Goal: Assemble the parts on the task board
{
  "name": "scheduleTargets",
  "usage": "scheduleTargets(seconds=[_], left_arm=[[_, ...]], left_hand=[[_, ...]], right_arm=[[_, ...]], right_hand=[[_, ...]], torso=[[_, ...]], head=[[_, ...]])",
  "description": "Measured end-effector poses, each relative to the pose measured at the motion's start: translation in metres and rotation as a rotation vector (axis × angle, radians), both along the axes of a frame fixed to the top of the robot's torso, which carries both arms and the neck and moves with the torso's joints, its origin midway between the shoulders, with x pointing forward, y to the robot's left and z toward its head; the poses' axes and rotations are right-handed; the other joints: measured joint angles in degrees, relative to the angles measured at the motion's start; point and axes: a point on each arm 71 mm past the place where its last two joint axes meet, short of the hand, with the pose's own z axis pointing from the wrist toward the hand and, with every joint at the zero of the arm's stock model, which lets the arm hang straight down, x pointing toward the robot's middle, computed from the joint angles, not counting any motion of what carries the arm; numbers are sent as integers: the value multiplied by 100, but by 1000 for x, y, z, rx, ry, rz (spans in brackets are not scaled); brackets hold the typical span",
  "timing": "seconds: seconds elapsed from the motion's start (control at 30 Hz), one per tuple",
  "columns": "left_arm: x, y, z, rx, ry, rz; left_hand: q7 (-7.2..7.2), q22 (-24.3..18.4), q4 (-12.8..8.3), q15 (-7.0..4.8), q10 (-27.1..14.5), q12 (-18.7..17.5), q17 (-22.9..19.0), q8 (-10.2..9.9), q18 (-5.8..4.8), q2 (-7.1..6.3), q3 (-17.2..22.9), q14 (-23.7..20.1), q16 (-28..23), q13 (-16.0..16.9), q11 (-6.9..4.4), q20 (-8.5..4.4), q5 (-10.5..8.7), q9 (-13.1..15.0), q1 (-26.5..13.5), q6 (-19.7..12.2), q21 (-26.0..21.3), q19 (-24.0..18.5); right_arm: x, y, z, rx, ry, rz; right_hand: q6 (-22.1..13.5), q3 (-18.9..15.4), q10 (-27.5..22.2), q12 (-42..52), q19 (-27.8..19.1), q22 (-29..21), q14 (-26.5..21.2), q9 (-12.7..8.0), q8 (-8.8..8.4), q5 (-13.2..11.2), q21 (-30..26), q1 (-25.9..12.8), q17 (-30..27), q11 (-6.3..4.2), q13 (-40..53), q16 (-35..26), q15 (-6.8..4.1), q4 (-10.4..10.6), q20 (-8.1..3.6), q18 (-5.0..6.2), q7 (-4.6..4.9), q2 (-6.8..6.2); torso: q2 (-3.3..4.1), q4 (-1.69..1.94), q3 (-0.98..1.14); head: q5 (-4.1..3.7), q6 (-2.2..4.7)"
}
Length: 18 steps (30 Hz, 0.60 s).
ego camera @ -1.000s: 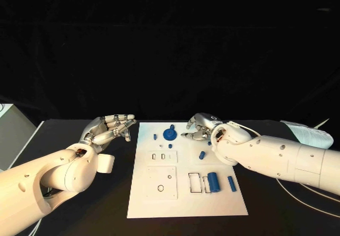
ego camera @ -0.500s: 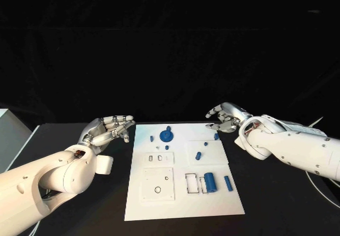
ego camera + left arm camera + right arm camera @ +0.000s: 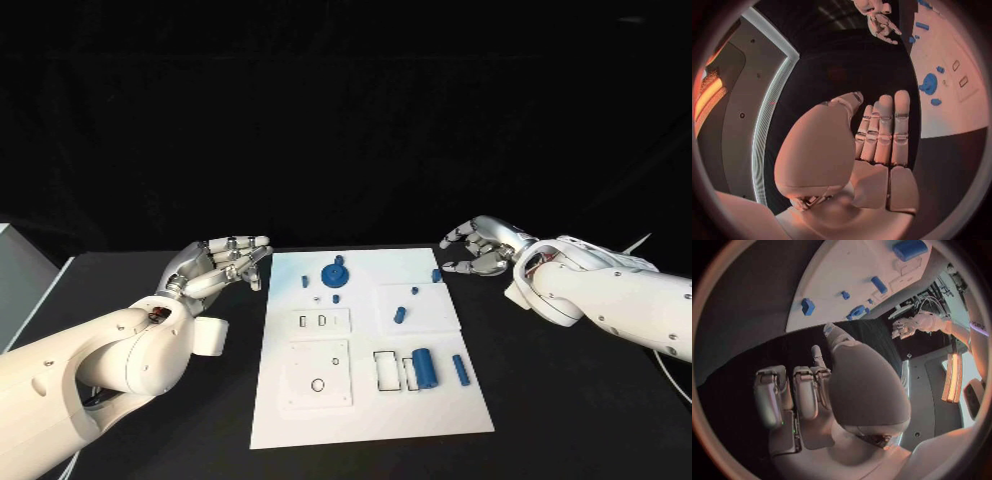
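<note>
The white task board (image 3: 368, 400) lies in the middle of the black table. On its far end sit a round blue part (image 3: 336, 274) and several small blue parts, one near the far right corner (image 3: 436, 276). A blue cylinder (image 3: 427, 366) and a thin blue bar (image 3: 460, 369) lie by the slots nearer me. My left hand (image 3: 224, 262) hovers off the board's far left corner, fingers straight and together, holding nothing. My right hand (image 3: 483, 245) hovers off the far right corner, fingers loosely bent, nothing in it. The right wrist view shows the board (image 3: 854, 270) beyond the right hand (image 3: 811, 390).
A white box edge (image 3: 12, 270) stands at the table's far left. Cables trail over the table behind my right arm (image 3: 635, 300). Bare black tabletop lies on both sides of the board. In the left wrist view the right hand (image 3: 879, 20) appears beyond the board (image 3: 954, 115).
My right hand has drawn back from over the board's far end, by the round part, to the right and off the board. My left hand has stayed where it was.
</note>
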Motion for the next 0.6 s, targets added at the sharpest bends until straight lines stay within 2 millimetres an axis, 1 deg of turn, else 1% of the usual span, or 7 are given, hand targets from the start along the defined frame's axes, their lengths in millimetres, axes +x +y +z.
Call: scheduleTargets(seconds=[0.13,0.27,0.43,0.6], left_arm=[[0,0,0,0,1,0],[0,-1,-1,-1,1,-2],[0,-1,-1,-2,2,-4],[1,-1,-2,-1,2,-3]], left_hand=[[0,0,0,0,0,0,0,0,0,0,0,0,0,0,0,0,0,0,0,0,0,0],[0,1,0,0,0,0,0,0,0,0,0,0,0,0,0,0,0,0,0,0,0,0],[0,6,0,0,0,0,0,0,0,0,0,0,0,-1,0,0,0,-1,0,0,23,0],[0,5,0,0,0,0,0,0,-1,0,0,0,0,-1,0,0,0,-1,0,0,23,0]], right_arm=[[0,-1,-8,-19,16,0],[2,3,-18,-36,33,-6],[4,9,-27,-49,49,-14],[6,8,-32,-60,60,-31]], right_hand=[[0,-20,0,0,0,0,0,-2,0,0,0,0,0,0,0,0,0,20,0,0,2,0],[-19,-41,0,0,0,-1,20,-5,0,0,0,0,0,0,-1,0,20,41,0,0,20,0],[-19,-41,0,0,0,-1,20,-5,0,0,0,0,0,0,-1,0,20,41,0,0,21,0],[-19,-57,0,0,-1,-1,20,-5,0,0,0,0,0,0,-1,0,20,57,1,0,21,0]], torso=[[0,-5,-7],[1,-6,-7],[1,13,-11],[1,25,-20]], head=[[-10,-10],[-23,-18],[-46,-37],[-52,-51]])
